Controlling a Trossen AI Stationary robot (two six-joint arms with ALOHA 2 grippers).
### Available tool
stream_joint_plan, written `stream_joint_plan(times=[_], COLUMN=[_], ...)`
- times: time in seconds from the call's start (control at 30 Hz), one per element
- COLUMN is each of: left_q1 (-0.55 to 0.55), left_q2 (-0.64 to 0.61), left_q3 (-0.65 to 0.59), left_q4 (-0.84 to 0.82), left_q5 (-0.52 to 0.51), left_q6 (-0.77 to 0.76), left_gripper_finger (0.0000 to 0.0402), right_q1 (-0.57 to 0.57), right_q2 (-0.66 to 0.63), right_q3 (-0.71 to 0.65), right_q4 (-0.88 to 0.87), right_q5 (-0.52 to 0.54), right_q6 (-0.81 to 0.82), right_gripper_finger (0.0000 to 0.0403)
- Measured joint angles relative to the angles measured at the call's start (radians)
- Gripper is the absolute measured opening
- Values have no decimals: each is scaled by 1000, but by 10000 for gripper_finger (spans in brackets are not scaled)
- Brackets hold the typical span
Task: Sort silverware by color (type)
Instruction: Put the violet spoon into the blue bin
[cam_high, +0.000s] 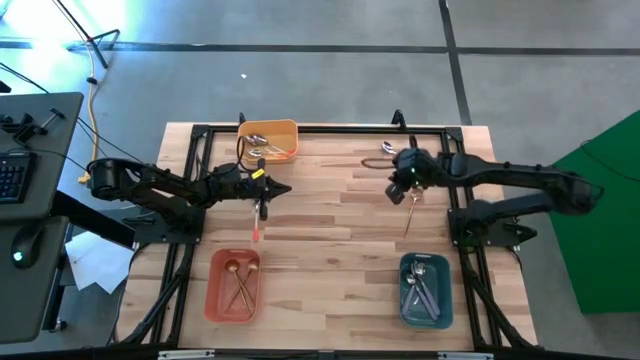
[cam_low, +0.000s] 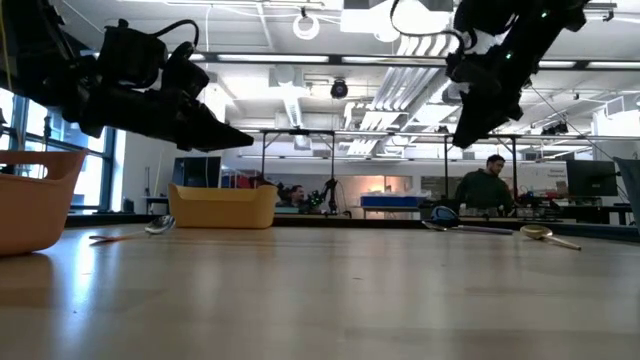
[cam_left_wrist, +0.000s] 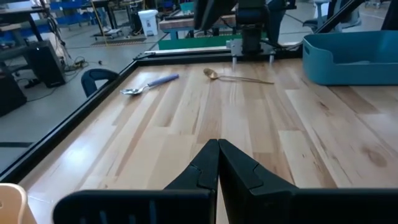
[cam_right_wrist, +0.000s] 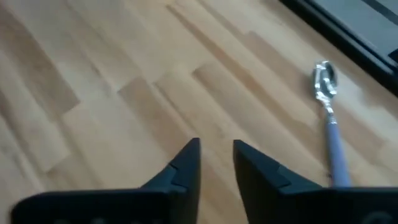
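Right gripper (cam_high: 400, 187) slightly parted, empty, above the table's far right, blue-handled spoon (cam_right_wrist: 329, 124) just beyond it, gold spoon (cam_high: 409, 215) lengthwise near-to-far, left gripper (cam_high: 283, 190) clenched, empty, red-handled spoon (cam_high: 257, 222) below, teal bin (cam_high: 424, 292) holding blue-handled spoons

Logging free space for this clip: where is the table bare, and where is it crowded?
Bare: the middle, between the red-handled spoon and gold spoon, and the front strip between the red bin and teal bin. Crowded: the back edge by the orange bin and blue-handled spoon.
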Motion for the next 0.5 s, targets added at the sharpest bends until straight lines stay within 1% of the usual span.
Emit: stream_joint_plan(times=[0.13, 0.27, 0.37, 0.5], left_q1=[0, 0, 0, 0], left_q2=[0, 0, 0, 0], left_q3=[0, 0, 0, 0], left_q4=[-2, -4, -6, -7], left_q5=[-2, -2, -3, -3], left_q6=[1, 2, 2, 2], left_gripper_finger=[0, 0, 0, 0], right_q1=[-126, -252, -336, -424], right_q2=[41, 138, 229, 352], right_q3=[1, 1, 1, 1], right_q4=[-16, -3, 42, 121], right_q5=[-40, -81, -98, -138], right_q6=[-63, -175, -274, -402], right_gripper_finger=[131, 168, 179, 181])
